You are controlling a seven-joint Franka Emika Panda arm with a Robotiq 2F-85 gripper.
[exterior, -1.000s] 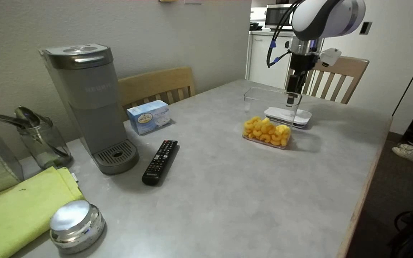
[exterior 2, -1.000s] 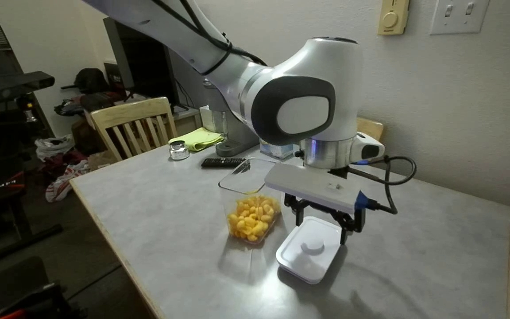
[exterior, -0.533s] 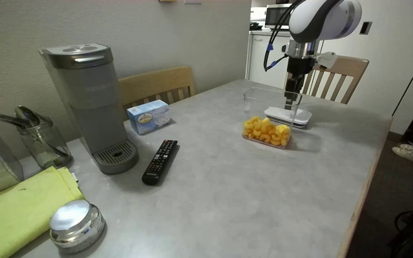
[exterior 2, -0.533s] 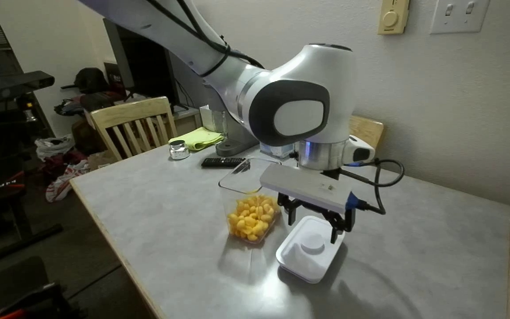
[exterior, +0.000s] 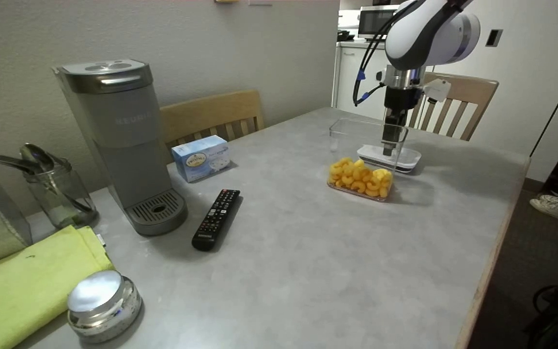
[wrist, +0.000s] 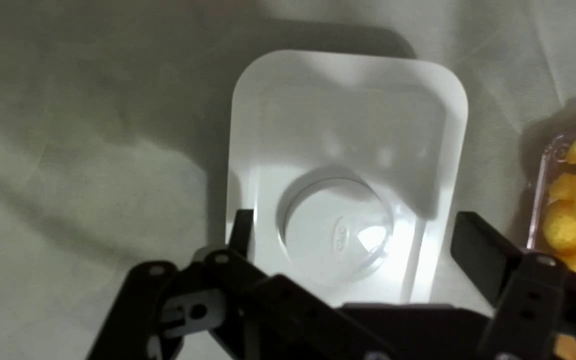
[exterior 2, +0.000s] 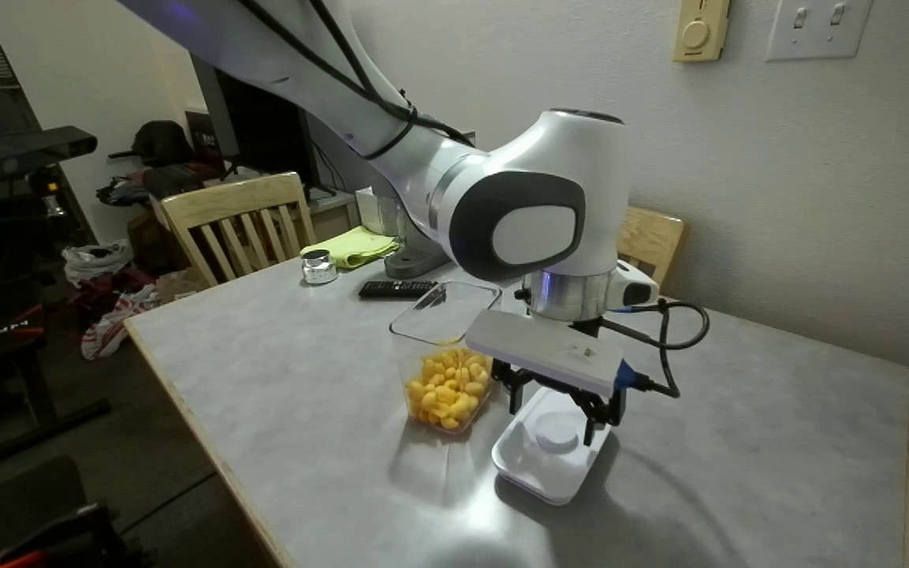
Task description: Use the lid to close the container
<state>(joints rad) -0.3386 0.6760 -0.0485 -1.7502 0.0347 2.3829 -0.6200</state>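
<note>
The white lid [exterior 2: 529, 465] lies flat on the table with its round raised knob [wrist: 338, 230] facing up. It also shows in an exterior view [exterior: 409, 159] behind the clear container. The clear container [exterior: 364, 148] stands upright and open with orange-yellow food pieces [exterior 2: 447, 390] in the bottom. In the wrist view only an edge of the container [wrist: 538, 200] shows at the right. My gripper [wrist: 355, 220] is open and empty, pointing down just above the lid. Its fingers stand wide apart on either side of the knob; one overlaps the lid's edge, the other appears beyond the opposite edge.
The container stands close beside the lid. A remote [exterior: 216, 220], a blue box [exterior: 201, 158], a coffee maker [exterior: 129, 145], a metal tin [exterior: 104, 306] and a yellow cloth [exterior: 37, 286] are farther along the table. A wall [exterior 2: 802, 197] runs along one side.
My gripper has come down closer to the lid and shifted slightly sideways, toward the container's side. It stays open. The lid and container have not moved.
</note>
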